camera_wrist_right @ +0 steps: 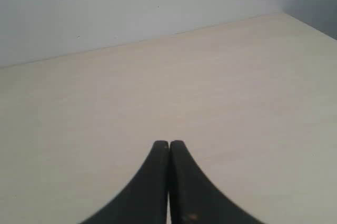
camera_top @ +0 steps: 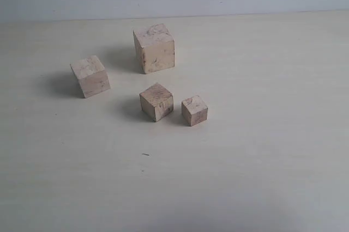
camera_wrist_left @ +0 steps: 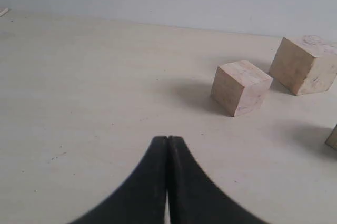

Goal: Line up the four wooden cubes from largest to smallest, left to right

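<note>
Holding left pincer (camera_wrist_left: pixel 167 140) clenched, empty; on tabletop (camera_wrist_left: pixel 79 77) beyond its tips, second-largest cube (camera_wrist_left: pixel 241 87) nearest, largest cube (camera_wrist_left: pixel 305 64) farther; third cube (camera_top: pixel 156 102) and smallest cube (camera_top: pixel 194 110) just beside each other. Holding right pincer (camera_wrist_right: pixel 168 142) clenched, empty.

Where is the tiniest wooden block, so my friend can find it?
Start on the pale table and find the biggest cube, the one nearest the back wall. Come toward the front to the two cubes sitting close together but not touching. The smallest cube is the right one of that pair, a bit smaller than the cube beside it.
</note>
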`<state>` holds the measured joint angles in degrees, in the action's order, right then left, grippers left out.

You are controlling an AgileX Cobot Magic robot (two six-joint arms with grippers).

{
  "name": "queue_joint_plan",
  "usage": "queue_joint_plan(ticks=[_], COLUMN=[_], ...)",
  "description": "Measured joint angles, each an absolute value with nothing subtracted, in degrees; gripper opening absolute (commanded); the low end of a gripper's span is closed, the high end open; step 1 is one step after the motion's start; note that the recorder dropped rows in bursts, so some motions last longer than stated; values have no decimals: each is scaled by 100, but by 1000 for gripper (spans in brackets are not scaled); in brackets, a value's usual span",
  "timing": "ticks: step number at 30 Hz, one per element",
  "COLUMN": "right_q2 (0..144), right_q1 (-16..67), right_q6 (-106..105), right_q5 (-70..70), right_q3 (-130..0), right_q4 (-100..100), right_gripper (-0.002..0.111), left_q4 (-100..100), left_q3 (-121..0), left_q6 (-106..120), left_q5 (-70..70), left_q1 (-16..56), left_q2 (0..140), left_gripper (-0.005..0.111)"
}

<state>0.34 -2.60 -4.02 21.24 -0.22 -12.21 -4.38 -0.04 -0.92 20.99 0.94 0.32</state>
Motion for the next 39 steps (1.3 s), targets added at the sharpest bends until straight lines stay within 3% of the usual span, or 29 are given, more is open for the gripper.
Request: queue_joint_plan(ticks=[17,32,39], right_q2=[34,34,34], right_q1=[-260,-260,-260], right_q6=[-402,-424,-448], right_q5=[2113,1092,-300], right_q3=[-22,-22,-22], right_q4=[-1193,-1193,-1193], right_gripper=[0,0,0], left_q4=[-438,-438,-438], left_q3=[-4,-4,-4], left_q6=[-92,-92,-92], left_q5=[2099,2099,2099], left_q1=[94,94,94], left_q2=[32,32,32], left_gripper=[0,0,0])
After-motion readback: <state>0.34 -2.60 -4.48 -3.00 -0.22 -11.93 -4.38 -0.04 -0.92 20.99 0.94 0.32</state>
